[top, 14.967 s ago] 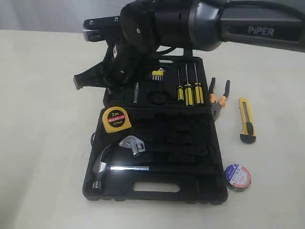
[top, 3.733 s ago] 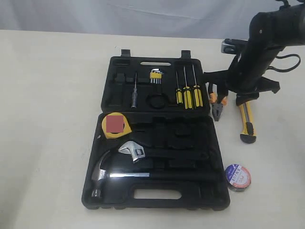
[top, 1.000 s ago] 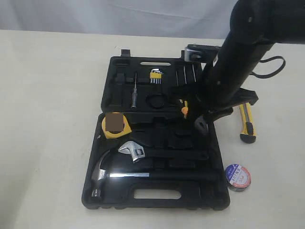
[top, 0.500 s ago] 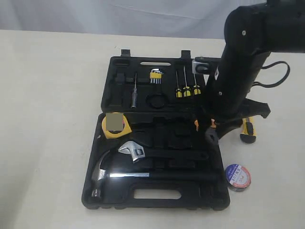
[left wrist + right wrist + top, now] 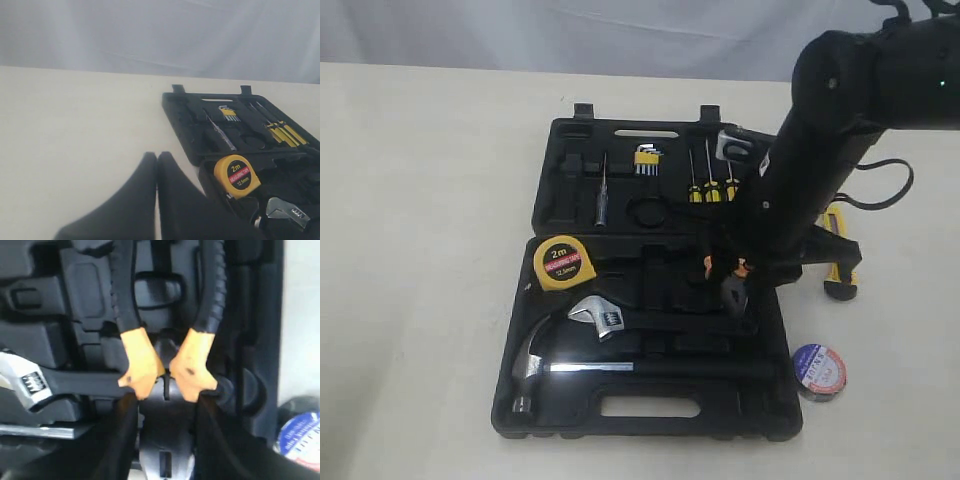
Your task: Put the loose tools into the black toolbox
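The black toolbox (image 5: pixel 650 410) lies open in the middle of the table. My right gripper (image 5: pixel 732 283) hangs over its front half, shut on the orange-and-black-handled pliers (image 5: pixel 723 270). In the right wrist view the pliers (image 5: pixel 165 367) have their steel head between my fingers (image 5: pixel 122 425) and their handles pointing away over the recesses. The yellow "2m" tape measure (image 5: pixel 565 262) sits in the box. On the table to the right lie the yellow-black utility knife (image 5: pixel 841 278), partly hidden by the arm, and the black tape roll (image 5: pixel 818 371). My left gripper (image 5: pixel 157 161) is shut and holds nothing, left of the box.
A steel hammer (image 5: pixel 535 365) and an adjustable wrench (image 5: pixel 600 312) lie in the front half of the box. Three screwdrivers (image 5: pixel 712 185), hex keys (image 5: pixel 647 158) and a small tester (image 5: pixel 602 200) sit in the back half. Bare table stretches left of the box.
My right arm has carried the pliers from the table right of the box to above the box's front half, dropping lower and leftward in the last second. The left arm has stayed still.
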